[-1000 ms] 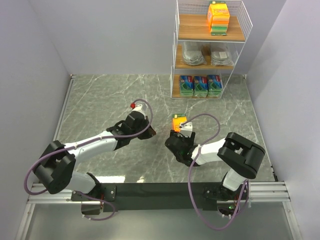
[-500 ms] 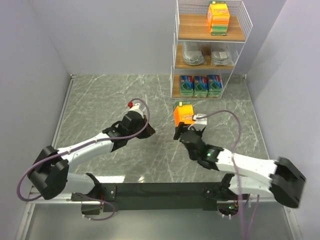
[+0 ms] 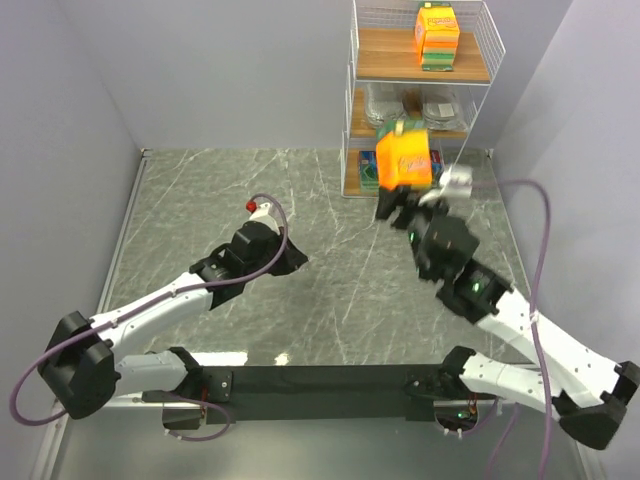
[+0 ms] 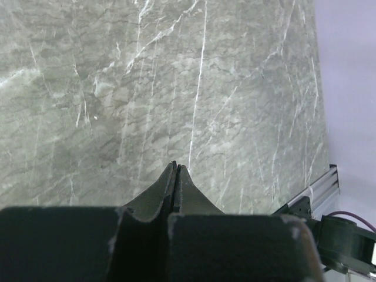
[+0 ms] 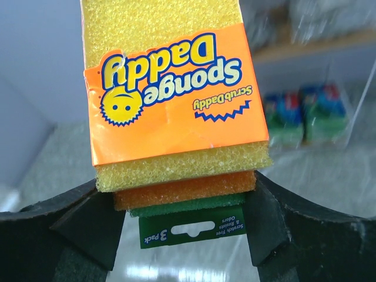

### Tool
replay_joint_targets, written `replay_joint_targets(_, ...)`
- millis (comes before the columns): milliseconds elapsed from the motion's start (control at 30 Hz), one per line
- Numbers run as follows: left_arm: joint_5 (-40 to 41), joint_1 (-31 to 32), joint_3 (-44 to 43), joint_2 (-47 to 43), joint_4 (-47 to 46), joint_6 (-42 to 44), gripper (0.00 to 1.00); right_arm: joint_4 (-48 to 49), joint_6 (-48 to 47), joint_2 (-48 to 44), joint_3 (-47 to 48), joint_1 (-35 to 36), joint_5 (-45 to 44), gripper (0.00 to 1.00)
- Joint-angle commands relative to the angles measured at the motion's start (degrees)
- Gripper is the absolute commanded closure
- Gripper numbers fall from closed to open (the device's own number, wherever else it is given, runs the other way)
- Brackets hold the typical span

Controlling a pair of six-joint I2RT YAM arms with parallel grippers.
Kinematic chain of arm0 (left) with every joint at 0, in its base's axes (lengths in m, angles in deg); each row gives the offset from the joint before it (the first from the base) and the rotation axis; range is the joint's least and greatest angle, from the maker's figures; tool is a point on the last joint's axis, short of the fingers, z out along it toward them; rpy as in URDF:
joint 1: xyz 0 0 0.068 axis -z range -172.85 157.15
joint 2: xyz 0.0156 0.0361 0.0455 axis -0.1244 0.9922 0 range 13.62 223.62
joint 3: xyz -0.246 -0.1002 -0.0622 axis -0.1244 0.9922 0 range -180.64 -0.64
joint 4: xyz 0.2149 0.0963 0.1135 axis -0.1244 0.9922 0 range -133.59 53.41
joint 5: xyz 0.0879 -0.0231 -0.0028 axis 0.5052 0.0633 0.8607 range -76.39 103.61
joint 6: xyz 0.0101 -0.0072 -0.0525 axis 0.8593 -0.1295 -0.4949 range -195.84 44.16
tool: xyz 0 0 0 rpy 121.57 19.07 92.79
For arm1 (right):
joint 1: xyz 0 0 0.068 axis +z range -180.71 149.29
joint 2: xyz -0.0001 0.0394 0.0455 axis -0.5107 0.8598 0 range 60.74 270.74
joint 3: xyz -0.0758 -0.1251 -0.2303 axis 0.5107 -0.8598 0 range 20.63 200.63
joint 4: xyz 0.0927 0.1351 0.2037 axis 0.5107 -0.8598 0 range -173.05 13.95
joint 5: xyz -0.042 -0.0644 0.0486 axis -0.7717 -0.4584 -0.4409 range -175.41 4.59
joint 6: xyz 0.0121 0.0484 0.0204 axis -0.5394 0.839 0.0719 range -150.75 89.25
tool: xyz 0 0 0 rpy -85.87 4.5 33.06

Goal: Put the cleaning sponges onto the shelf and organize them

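Observation:
My right gripper (image 3: pixel 408 197) is shut on an orange cleaning sponge pack (image 3: pixel 403 158), held in the air in front of the shelf's (image 3: pixel 386 66) lower tiers. In the right wrist view the pack (image 5: pixel 176 106) sits between both fingers (image 5: pixel 88 220) of the gripper (image 5: pixel 185 214), its green hang tab pointing towards the camera. Another orange pack (image 3: pixel 437 35) stands on the top board. Two silvery grey packs (image 3: pixel 441 110) lie on the middle tier. Blue-and-green packs (image 3: pixel 366 173) on the bottom tier are partly hidden by the held pack. My left gripper (image 3: pixel 298 262) is shut and empty, low over the marble table (image 4: pixel 177 167).
Grey walls close in the table on the left, back and right. The shelf stands at the back right against the wall. The blue-and-green packs (image 5: pixel 302 114) show blurred behind the held pack. A black rail (image 3: pixel 320 380) with the arm bases runs along the near edge.
My right arm has carried the orange pack from low over the table's middle up and back towards the shelf. My left arm has risen slightly, still shut.

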Motion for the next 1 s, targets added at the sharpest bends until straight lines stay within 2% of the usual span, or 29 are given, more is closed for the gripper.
replay_joint_targets(0, -0.29, 0.21, 0.64, -2.5, 0.8, 0.44, 1.0, -1.34, -6.61, 7.5, 13.78, -8.72, 6.56, 1.0)
replay_joint_targets(33, -0.29, 0.21, 0.9, -2.94, 0.89, 0.44, 0.99, -3.01, -6.87, 12.48, 20.78, -9.89, 7.89, 1.0)
replay_joint_targets(200, -0.38, 0.3, 1.96, -6.02, 1.59, 0.0, 1.0, -11.71, -10.57, 27.45, 42.08, -15.43, 13.6, 1.0)
replay_joint_targets(233, -0.46, 0.21, 2.31, -6.28, 1.68, -0.09, 0.99, -15.12, -10.48, 32.35, 49.95, -17.35, 15.7, 1.0)
replay_joint_targets(433, -0.55, 0.21, 3.1, -8.31, 2.47, -0.18, 1.0, -25.07, -11.01, 49.94, 76.17, -21.76, 18.18, 1.0)
replay_joint_targets(533, -0.2, 0.21, 3.63, -9.45, 3.0, -0.35, 1.0, -24.83, -11.71, 53.92, 80.34, -22.99, 18.18, 1.0)
replay_joint_targets(767, 0.15, 0.21, 3.89, -10.86, 4.14, -0.53, 0.99, -24.12, -10.21, 57.44, 82.37, -26.25, 21.43, 1.0)
replay_joint_targets(967, 0.42, 0.21, 3.8, -11.56, 4.14, -0.7, 1.0, -23.33, -10.56, 59.99, 85.71, -27.22, 20.73, 1.0)
